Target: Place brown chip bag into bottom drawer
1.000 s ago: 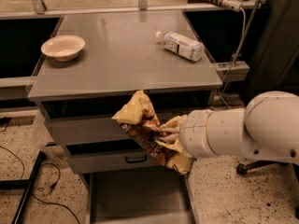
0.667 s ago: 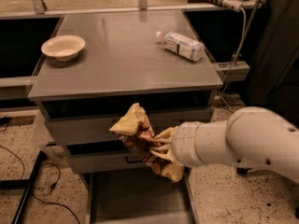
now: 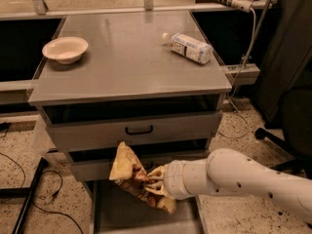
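The brown chip bag point(image 3: 130, 175), crumpled dark-brown and tan-yellow foil, hangs in front of the cabinet's lower drawers. My gripper point(image 3: 155, 182) is shut on its right side, reaching in from the right on a white arm. The bag hangs above the bottom drawer point(image 3: 117, 213), a grey tray pulled out low at the cabinet's foot, its front part cut off by the picture's lower edge. The bag's lower end hangs close over the tray.
On the grey cabinet top point(image 3: 126, 67) stand a white bowl point(image 3: 65, 49) at the left and a clear plastic bottle point(image 3: 187, 47) lying at the right. Two upper drawers, each with a black handle point(image 3: 139, 129). Cables on the floor at the left; a chair base point(image 3: 278, 145) at the right.
My gripper and the bag have moved down and to the left, from in front of the upper drawers to low over the bottom drawer.
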Robot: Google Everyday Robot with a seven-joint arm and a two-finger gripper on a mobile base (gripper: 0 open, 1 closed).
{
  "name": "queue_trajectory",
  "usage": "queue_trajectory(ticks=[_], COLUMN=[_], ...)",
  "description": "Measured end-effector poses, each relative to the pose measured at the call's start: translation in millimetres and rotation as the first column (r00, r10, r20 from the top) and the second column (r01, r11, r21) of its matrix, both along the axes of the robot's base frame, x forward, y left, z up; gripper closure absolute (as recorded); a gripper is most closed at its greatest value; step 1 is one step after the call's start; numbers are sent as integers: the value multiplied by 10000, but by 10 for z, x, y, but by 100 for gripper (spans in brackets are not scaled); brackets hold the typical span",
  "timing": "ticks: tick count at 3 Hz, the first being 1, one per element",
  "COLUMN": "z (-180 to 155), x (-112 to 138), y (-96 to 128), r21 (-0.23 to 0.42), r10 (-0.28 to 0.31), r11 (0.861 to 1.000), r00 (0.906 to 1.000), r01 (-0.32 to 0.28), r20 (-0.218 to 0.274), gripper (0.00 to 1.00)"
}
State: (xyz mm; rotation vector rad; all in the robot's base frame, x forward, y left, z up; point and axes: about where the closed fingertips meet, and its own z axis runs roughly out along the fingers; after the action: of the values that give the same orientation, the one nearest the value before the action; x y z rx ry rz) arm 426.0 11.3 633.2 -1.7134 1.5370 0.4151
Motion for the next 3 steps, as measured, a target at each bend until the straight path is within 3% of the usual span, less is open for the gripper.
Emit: queue_trajectory(ticks=[1, 3], z=[-295, -429], x=[-42, 63], y=[21, 28], r21=[85, -244], r10=[662, 474], r11=[9978, 9985], r00=[9975, 9983], r01=[-660, -483], r20=[-254, -353], gripper=[100, 100])
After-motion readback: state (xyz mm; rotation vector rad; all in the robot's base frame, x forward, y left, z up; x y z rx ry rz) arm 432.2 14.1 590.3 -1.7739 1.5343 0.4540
